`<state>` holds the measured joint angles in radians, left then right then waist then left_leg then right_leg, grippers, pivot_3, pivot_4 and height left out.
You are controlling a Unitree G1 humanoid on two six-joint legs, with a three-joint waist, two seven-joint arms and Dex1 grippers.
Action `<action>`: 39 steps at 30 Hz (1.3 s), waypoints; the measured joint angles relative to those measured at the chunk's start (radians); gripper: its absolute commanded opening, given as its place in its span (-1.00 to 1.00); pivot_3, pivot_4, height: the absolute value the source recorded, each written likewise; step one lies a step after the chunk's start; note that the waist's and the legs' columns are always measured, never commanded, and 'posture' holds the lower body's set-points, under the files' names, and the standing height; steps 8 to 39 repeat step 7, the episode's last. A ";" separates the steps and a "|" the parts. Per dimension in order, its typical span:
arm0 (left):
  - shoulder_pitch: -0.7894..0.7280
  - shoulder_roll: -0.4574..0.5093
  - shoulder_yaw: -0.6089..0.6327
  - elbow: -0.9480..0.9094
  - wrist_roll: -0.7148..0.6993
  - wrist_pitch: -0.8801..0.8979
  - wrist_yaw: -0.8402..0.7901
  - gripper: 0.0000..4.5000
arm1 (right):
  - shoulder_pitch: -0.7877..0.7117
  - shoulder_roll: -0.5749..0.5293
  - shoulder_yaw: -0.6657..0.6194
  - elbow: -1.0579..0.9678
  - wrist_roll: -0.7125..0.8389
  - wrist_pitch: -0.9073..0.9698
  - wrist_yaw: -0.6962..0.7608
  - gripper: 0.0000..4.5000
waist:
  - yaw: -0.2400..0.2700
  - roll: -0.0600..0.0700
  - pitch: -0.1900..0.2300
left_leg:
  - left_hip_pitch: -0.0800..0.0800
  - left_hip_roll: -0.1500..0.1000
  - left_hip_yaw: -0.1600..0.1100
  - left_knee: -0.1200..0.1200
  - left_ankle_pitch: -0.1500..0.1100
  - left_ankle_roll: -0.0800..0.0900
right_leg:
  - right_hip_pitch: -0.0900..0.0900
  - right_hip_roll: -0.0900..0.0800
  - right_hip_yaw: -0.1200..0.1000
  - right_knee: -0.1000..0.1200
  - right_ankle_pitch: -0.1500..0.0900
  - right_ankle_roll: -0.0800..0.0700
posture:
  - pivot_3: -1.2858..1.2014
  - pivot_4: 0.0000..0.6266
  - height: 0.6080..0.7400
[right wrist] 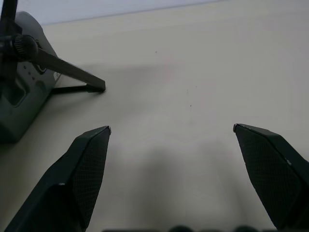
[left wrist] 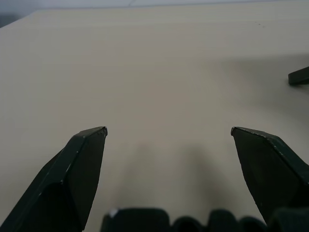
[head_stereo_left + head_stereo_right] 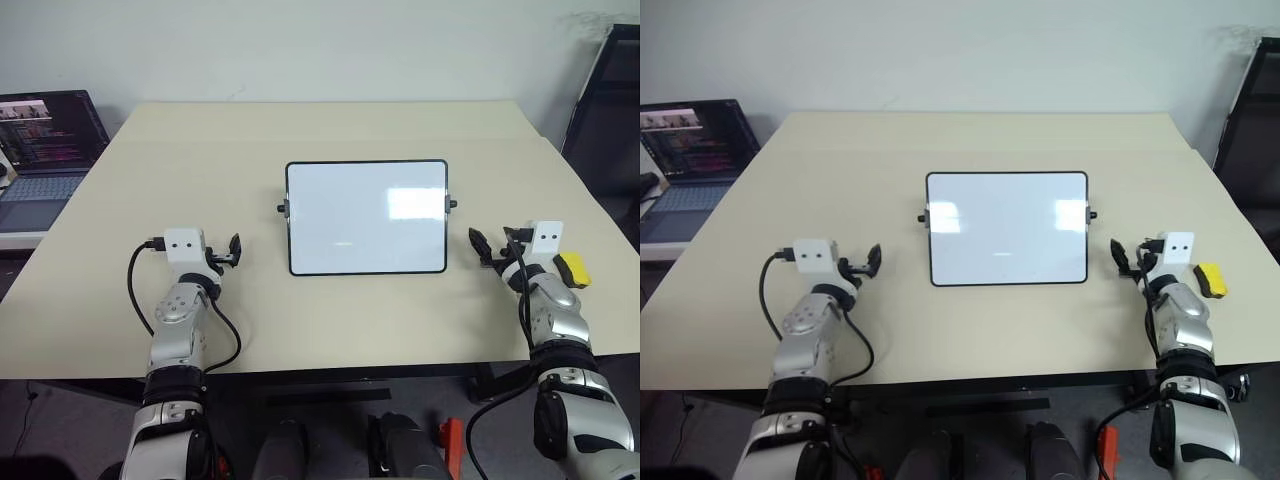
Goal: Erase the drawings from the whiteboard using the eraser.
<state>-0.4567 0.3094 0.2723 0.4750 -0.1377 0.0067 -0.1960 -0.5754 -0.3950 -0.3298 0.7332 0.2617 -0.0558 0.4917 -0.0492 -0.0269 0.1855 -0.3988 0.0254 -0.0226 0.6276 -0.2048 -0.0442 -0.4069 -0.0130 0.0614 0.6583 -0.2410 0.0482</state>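
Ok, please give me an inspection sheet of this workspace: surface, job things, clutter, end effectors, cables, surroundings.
Surface: beige table, flat.
Job things: whiteboard at the table's centre, propped on a stand, no drawings visible; yellow eraser on the table by the right wrist, not held.
Clutter: nothing seen.
End effectors: left end effector open, empty, left of the board; right end effector open, empty, right of the board.
Cables: black cable looping from the left wrist camera.
Surroundings: open laptop at far left; white wall behind.
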 measured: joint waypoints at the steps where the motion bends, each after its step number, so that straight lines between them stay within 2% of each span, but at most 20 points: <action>1: -0.027 0.003 -0.001 0.025 0.001 -0.019 -0.006 1.00 | -0.001 0.007 0.003 -0.016 0.000 0.000 -0.003 0.99 | 0.000 0.000 0.000 | 0.000 0.000 0.000 0.000 0.000 0.000 | 0.000 0.000 0.000 0.000 0.000 0.000 | 0.03 -0.52 1.00; 7: -0.084 0.016 -0.024 0.149 0.023 -0.103 -0.012 1.00 | -0.001 0.041 0.038 -0.052 0.000 0.001 -0.001 0.99 | -0.006 0.000 0.000 | 0.000 0.000 0.000 -0.001 0.000 0.000 | 0.000 0.000 0.000 0.000 0.000 0.000 | 0.03 -0.52 1.00; 39: -0.084 0.016 -0.024 0.149 0.023 -0.103 -0.012 1.00 | -0.001 0.041 0.038 -0.052 0.000 0.001 -0.001 0.99 | -0.006 0.000 0.000 | 0.000 0.000 0.000 -0.001 0.000 0.000 | 0.000 0.000 0.000 0.000 0.000 0.000 | 0.03 -0.52 1.00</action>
